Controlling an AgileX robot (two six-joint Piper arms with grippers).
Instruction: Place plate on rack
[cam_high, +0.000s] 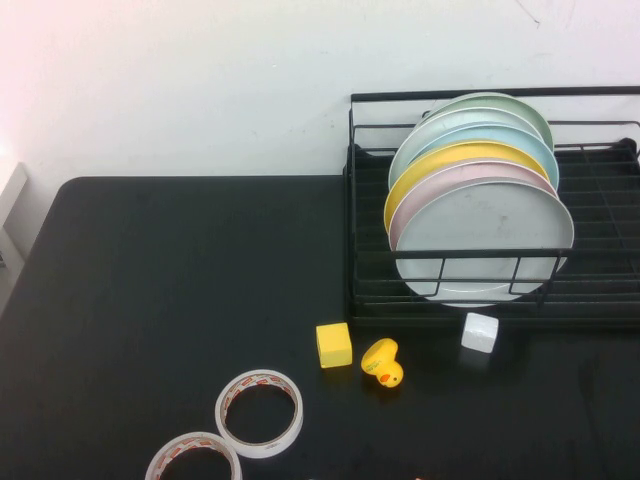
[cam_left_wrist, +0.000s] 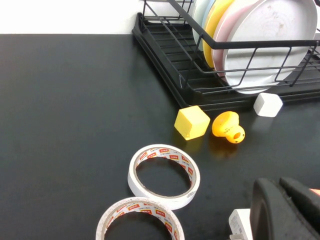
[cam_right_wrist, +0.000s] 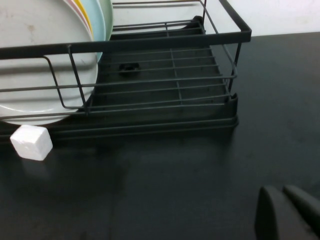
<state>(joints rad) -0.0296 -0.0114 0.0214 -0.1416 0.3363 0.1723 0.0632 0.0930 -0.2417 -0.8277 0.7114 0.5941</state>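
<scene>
A: Where is the plate (cam_high: 485, 235)?
B: It stands on edge in the rack (cam_high: 495, 305) at the table's (cam_high: 150, 280) far right edge, frontmost in a row, against the low front rail; a pink plate (cam_high: 432, 190) is just behind it, then yellow, pale blue and green ones.

A: And the grippers?
B: The left gripper (cam_left_wrist: 286, 210) hangs over the near edge beside two tape rolls (cam_left_wrist: 164, 175), fingers pressed together, holding nothing. The right gripper (cam_right_wrist: 287, 212) hovers over bare table near the rack's right end, likewise closed and empty.

A: Other items?
B: A yellow cube (cam_high: 334, 345), rubber duck (cam_high: 382, 362) and white cube (cam_high: 480, 332) sit before the rack.
</scene>
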